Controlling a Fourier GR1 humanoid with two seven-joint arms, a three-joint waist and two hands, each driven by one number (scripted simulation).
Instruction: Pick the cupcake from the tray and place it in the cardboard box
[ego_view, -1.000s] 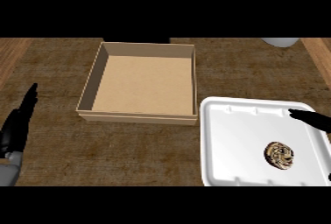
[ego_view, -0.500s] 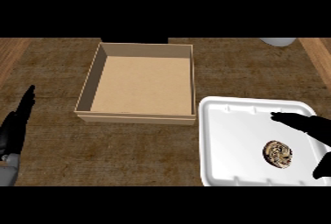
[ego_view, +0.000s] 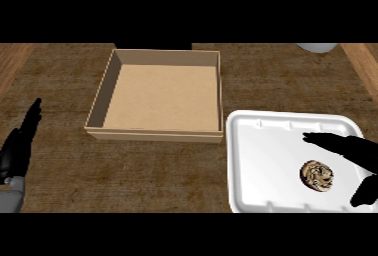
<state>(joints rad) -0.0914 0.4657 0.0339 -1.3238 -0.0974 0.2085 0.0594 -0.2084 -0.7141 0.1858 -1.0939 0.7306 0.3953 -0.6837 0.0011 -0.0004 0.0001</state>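
Note:
A brown swirled cupcake (ego_view: 317, 176) sits on the white tray (ego_view: 266, 155) at the lower right. My right hand (ego_view: 353, 151) reaches in from the right edge, open, with its fingers stretched just above the cupcake and its thumb below and to the right; it does not touch the cupcake. The open cardboard box (ego_view: 159, 95) stands up and to the left of the tray, with nothing inside. At the left edge my left hand (ego_view: 21, 142) rests open, fingers pointing up.
A pale round object (ego_view: 319, 47) shows partly at the top right edge. Lighter wooden strips (ego_view: 365, 65) border the dark counter on both sides. The box's near wall lies close to the tray's upper left corner.
My right hand has moved further left over the tray, its fingers now just above the cupcake. The cupcake, tray, box and left hand have stayed put.

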